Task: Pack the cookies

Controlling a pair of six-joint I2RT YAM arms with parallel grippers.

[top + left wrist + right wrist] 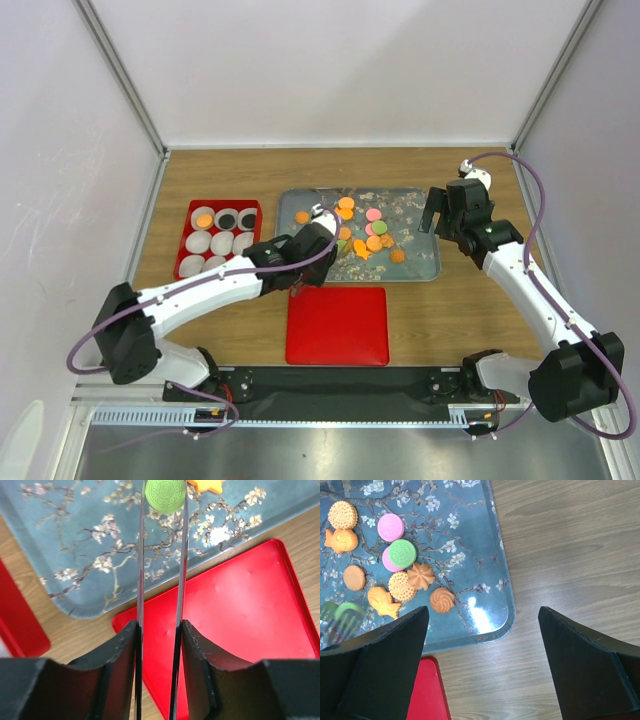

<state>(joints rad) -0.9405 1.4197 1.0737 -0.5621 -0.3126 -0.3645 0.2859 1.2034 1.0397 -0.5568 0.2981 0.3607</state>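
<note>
**Cookies [373,242] lying on the tray, one green one pinched by the left gripper**

Cookies in orange, pink and green are lying scattered over the middle of the blossom-patterned tray [418,263], most of them bunched together, a few touching or overlapping; the tray is sitting on the wooden table [570,555], with the red lid [337,325] lying flat just in front of it; to the left of the tray the red box [225,203] is holding rows of white paper cups [222,243], and in the far row one cup is carrying an orange piece and two are carrying dark ones.

The left gripper [163,502] is reaching over the tray; its two thin metal blades are pinching the green cookie [164,492] by its opposite edges, so the jaws are standing clamped on it; whether that cookie is resting on the tray or raised off it I cannot tell; an orange cookie is lying just beyond it.

The right gripper [482,609] is hanging over the tray's near right corner and the bare table beside it; its jaws are standing wide apart and gripping nothing, well clear of the nearest cookies.
</note>
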